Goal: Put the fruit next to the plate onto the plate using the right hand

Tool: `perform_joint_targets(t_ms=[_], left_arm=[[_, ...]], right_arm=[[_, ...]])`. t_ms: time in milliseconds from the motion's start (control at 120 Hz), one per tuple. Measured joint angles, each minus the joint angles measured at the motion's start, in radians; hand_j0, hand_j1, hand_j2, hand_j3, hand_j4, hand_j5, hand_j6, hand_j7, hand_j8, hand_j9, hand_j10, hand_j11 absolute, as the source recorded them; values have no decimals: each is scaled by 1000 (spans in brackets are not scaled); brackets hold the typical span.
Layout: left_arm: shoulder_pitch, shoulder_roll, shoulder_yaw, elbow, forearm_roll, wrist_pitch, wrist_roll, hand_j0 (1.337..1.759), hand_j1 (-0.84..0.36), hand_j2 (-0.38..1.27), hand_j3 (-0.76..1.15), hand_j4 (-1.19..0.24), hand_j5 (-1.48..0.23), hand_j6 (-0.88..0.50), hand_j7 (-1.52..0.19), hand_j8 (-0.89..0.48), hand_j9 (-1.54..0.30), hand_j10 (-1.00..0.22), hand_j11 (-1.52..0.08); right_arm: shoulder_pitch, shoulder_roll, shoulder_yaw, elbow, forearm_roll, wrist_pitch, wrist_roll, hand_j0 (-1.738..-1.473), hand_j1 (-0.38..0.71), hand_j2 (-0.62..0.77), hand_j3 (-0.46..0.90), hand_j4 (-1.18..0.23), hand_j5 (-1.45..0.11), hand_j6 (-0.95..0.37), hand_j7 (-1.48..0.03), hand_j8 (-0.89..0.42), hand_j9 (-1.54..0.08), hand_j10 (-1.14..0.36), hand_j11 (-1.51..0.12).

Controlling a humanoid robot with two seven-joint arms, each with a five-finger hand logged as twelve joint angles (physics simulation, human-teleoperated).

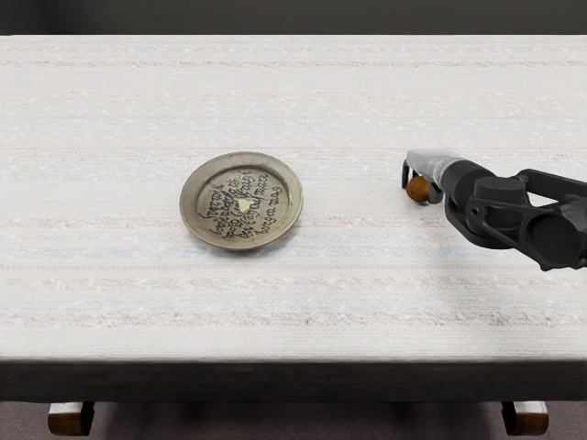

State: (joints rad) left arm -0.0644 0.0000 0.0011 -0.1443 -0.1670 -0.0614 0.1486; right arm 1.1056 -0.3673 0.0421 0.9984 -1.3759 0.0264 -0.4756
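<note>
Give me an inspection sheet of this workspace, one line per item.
Surface: pale, faintly striped table with a dark front edge.
Job's things: round plate with lettering, left of centre; small brown fruit to the plate's right, well apart from it and not on it. Cannot tell whether the fruit is lifted.
Clutter: nothing seen.
Hands: right hand on the fruit, fingers curled around it, arm entering from the right edge; left hand not in view.
Cables: nothing seen.
Surroundings: dark backdrop behind the table; wooden feet below its front edge.
</note>
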Motion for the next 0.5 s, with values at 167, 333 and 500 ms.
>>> perform_joint_targets(t_ms=[167,333,500], left_arm=[[0,0,0,0,0,0,0,1658,325,5,0,-20,-26,-20,-26,-20,-26,-20,-26],[0,0,0,0,0,0,0,1658,325,4,0,-20,-26,-20,-26,-20,-26,-20,-26],[0,0,0,0,0,0,0,1658,325,4,0,-20,-26,-21,-26,-20,-26,-20,-26]], right_arm=[[1,0,0,0,5,1,-1,-1635,270,-75,-1,-595,-802,-455,-824,-275,-835,-251,-870],[3,-1,-1,-1,18,1,-1,-1641,311,138,1,-603,-905,-441,-920,-292,-930,-280,-967],[12,-2,0,-2,34,8,-4,-1645,363,216,0,-495,-1043,-366,-1001,-201,-1034,-233,-1045]])
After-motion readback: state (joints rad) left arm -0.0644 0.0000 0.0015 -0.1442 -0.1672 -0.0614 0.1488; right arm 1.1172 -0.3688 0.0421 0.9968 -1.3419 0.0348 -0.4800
